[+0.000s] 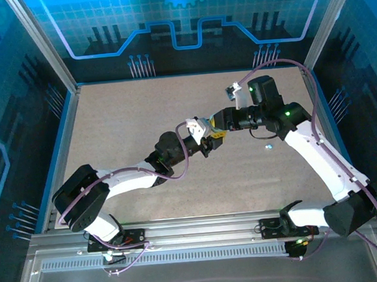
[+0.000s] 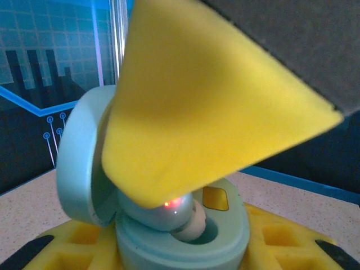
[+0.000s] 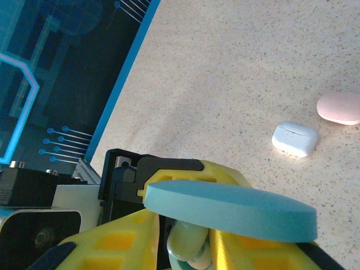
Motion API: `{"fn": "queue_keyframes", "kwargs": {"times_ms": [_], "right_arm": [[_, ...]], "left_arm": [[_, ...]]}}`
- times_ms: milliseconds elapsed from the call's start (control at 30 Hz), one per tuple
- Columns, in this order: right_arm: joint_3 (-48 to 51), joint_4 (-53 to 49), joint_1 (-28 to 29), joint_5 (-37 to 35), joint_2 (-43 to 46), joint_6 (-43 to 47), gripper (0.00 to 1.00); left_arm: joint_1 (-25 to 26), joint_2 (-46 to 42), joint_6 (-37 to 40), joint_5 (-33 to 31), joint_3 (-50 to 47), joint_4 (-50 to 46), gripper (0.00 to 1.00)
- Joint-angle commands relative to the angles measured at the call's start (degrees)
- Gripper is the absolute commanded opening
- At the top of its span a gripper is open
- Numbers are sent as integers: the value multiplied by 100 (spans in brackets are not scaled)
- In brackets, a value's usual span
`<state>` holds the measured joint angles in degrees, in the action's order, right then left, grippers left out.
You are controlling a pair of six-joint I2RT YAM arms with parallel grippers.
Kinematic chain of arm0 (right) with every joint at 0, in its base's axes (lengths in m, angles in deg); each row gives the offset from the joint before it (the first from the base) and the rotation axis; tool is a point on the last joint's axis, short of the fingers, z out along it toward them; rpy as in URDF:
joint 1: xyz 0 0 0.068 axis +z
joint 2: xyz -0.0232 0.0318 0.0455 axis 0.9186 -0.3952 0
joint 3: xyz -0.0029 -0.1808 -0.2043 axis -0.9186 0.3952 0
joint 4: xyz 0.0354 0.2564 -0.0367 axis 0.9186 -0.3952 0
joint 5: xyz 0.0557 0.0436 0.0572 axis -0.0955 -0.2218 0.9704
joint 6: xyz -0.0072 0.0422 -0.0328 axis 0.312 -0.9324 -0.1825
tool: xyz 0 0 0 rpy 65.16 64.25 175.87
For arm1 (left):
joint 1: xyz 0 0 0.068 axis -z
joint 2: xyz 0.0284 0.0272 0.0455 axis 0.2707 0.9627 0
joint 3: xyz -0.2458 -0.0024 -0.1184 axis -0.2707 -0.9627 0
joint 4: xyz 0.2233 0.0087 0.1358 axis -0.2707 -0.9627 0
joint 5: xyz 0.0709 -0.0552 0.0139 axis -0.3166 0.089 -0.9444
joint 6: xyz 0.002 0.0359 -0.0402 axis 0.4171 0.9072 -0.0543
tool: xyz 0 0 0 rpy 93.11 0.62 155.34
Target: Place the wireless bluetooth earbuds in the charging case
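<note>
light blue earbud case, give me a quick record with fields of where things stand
case: light blue rounded plastic charging case, lid open, tipped up at left
holder: left tool, clamped on the case base
earbud: pale blue plastic earbud in the case's well, red light lit
over it: yellow finger of right tool, grip unclear
</note>
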<state>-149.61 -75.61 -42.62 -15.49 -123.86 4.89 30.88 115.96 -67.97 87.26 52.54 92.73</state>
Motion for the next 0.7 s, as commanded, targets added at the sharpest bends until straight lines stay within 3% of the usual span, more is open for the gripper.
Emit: {"fn": "queue_keyframes", "kwargs": {"times_ms": [0,333,667], "right_arm": [[-80,-435,51,-390,-73,67,33],[-228,-570,56,-445,-6,79,34],[-356,-832,60,366,-168,234,30]], "left_arm": [[36,-160,-62,132,-24,829,29],[41,-217,-1,80,-68,771,29],[35,-231,14,-6,-55,708,28]]}}
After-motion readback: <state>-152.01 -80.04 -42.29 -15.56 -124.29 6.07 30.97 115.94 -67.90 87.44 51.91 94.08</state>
